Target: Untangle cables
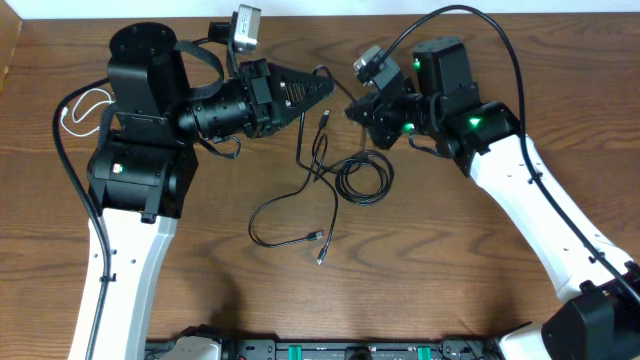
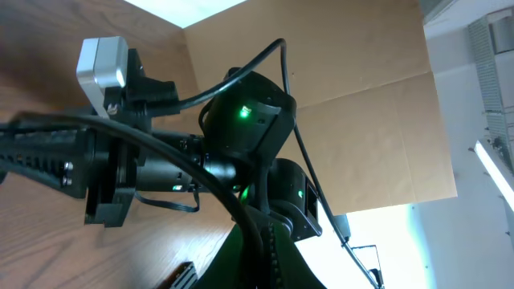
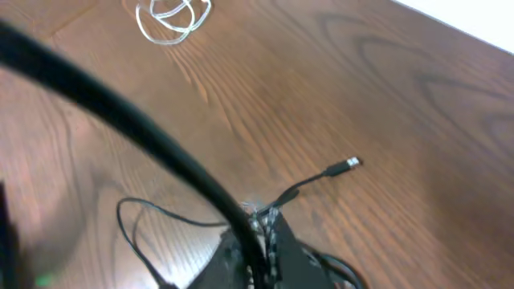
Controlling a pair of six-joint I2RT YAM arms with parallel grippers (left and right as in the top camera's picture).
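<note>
Black cables lie mid-bench between the two arms. They are thin, matte, round cords. One is wound into a loose coil on the right. The others trail toward the near side in open loops and cross one another just left of the coil. Small plug ends show at the loose tips. White cable sits well apart at the far left, curled in its own small loop and out of the tangle.

Right fingers are clenched at the far edge of the tangle. The wrist view shows a near black strand running from the upper left into the tips, a thinner one with its plug lying free on the wood behind. It reads as a pinch on the near strand, which runs across to the left gripper. Left fingers are clenched too, pointing right, tips near the right ones. A thin strand rises toward them; whether it is nipped I cannot tell.

Step in hand, by my reading: one cord is gripped away from its plug end, to be drawn out of the crossings. To do it well:
- Lift a little first so the strand clears the wood.
- Pull slowly along the cord's own line, away from the coil.
- Watch whether the coil drags along, and pin it if it does.

The cords look limp and light, with a smooth jacket likely to slide. The plugs could catch in a loop.

Bench: dark wood grain, smooth, low sheen.
</note>
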